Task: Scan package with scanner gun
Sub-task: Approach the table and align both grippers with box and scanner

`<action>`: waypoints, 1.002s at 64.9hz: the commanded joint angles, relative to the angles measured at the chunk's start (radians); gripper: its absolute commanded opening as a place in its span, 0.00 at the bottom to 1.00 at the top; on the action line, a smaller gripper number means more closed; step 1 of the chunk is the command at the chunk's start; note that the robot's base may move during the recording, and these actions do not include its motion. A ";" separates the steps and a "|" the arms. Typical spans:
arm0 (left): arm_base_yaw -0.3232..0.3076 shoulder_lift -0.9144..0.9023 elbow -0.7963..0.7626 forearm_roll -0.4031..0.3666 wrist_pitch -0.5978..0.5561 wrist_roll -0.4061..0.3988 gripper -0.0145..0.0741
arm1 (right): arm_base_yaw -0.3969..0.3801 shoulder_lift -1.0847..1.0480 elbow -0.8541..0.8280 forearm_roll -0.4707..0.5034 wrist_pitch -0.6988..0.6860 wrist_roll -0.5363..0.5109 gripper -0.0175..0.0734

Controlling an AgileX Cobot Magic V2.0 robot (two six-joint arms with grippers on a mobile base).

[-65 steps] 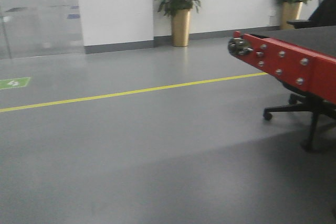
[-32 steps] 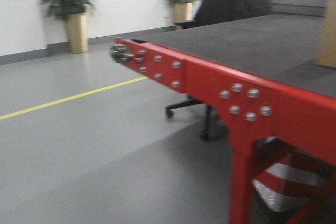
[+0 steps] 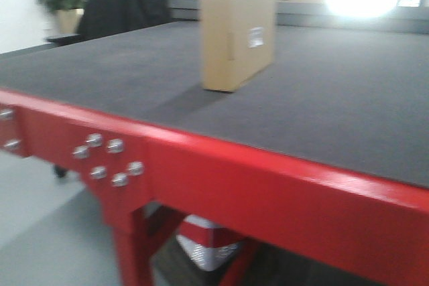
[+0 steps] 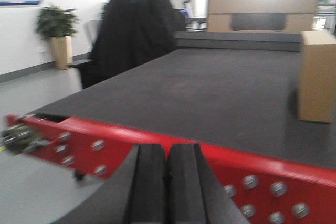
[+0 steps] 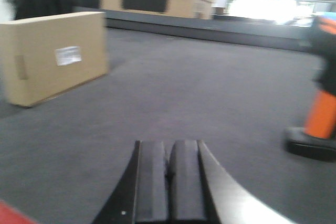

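Evidently at approach step, with black left pincer [image 4: 167, 153] and right pincer [image 5: 169, 148] both pressed closed, empty; next to open the right one toward orange-and-black pistol-shaped scanner gun [image 5: 322, 113], standing on grey worktop [image 5: 210, 93], well apart from tan cardboard package [image 5: 52, 56].

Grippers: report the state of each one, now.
Left gripper: shut, pads together, holding nothing.
Right gripper: shut, pads together, holding nothing.

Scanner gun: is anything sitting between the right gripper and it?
Nothing visible. Only bare table lies between the shut right gripper and the scanner gun, which stands ahead to its right; the package stands off to the left.
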 commanded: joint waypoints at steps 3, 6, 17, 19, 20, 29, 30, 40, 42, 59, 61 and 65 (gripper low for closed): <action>-0.001 -0.003 -0.004 -0.005 -0.017 -0.004 0.04 | -0.005 -0.003 -0.001 -0.003 -0.020 0.000 0.03; -0.001 -0.003 -0.004 -0.005 -0.017 -0.004 0.04 | -0.005 -0.003 -0.001 -0.003 -0.020 0.000 0.03; -0.001 -0.003 -0.004 -0.005 -0.017 -0.004 0.04 | 0.028 -0.003 -0.001 -0.003 -0.020 0.000 0.03; -0.001 -0.003 -0.004 -0.005 -0.017 -0.004 0.04 | 0.042 -0.003 -0.001 -0.003 -0.020 0.000 0.03; -0.001 -0.003 -0.004 -0.005 -0.017 -0.004 0.04 | 0.048 -0.003 -0.001 -0.003 -0.020 0.000 0.03; -0.001 -0.003 -0.004 -0.005 -0.017 -0.004 0.04 | 0.075 -0.003 -0.001 -0.003 -0.020 0.000 0.03; -0.001 -0.003 -0.004 -0.005 -0.017 -0.004 0.04 | 0.075 -0.003 -0.001 -0.003 -0.020 0.000 0.03; -0.001 -0.003 -0.004 -0.005 -0.017 -0.004 0.04 | 0.069 -0.003 -0.001 -0.003 -0.020 0.000 0.03; -0.001 -0.003 -0.004 -0.005 -0.017 -0.004 0.04 | 0.069 -0.003 -0.001 -0.003 -0.020 0.000 0.03; -0.001 -0.003 -0.004 -0.005 -0.017 -0.004 0.04 | 0.069 -0.003 -0.001 -0.003 -0.020 0.000 0.03; -0.001 -0.003 -0.004 -0.005 -0.017 -0.004 0.04 | 0.069 -0.003 -0.001 -0.003 -0.020 0.000 0.03; -0.001 -0.003 -0.004 -0.005 -0.017 -0.004 0.04 | 0.069 -0.003 -0.001 -0.003 -0.020 0.000 0.03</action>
